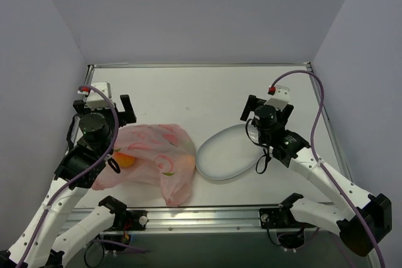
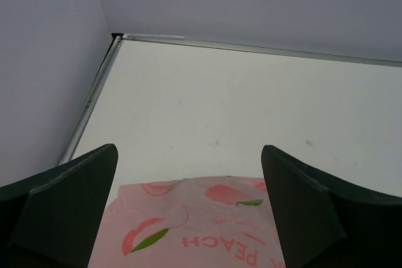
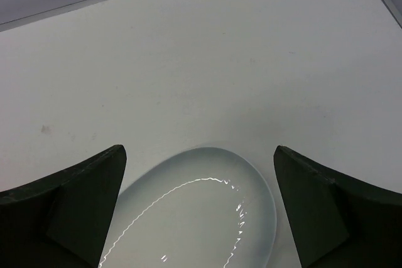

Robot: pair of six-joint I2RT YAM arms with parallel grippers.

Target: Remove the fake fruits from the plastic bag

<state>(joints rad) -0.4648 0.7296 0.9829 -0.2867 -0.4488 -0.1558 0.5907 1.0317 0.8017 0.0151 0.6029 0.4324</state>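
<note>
Left gripper [image 2: 188, 174], right gripper [image 3: 199, 167]: spread, empty. Thin crinkly pink plastic bag [image 2: 188, 230] beneath left gripper may slide whole if pinched.

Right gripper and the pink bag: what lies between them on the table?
The white plate lies between the right gripper and the pink bag, nothing else. The top view shows this.

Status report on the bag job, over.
Left gripper open, above far edge of bag. Right gripper open, over plate. Orange fruit showing inside bag, none out yet. Nothing blocking bag.
</note>
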